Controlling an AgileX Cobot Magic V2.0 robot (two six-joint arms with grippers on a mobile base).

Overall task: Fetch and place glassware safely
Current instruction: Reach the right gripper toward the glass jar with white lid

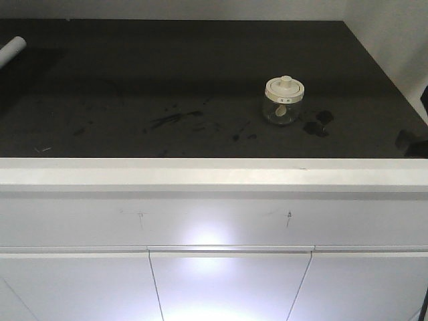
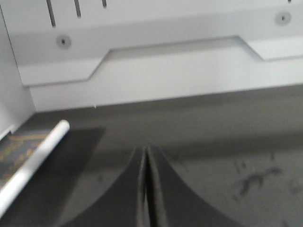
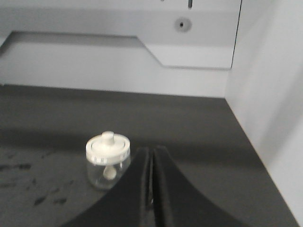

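Showing jar (image 3: 108, 161) beside closed right fingers (image 3: 165, 198) | left wrist: tube (image 2: 33, 165) instead; left fingers (image 2: 163, 198) closed, empty

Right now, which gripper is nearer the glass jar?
Right. The right gripper sits just beside the glass jar; the left gripper is by the white tube, jar out of view.

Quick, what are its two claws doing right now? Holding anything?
Left gripper: closed, holding nothing.
Right gripper: closed, holding nothing; the jar stands on the counter, not gripped.
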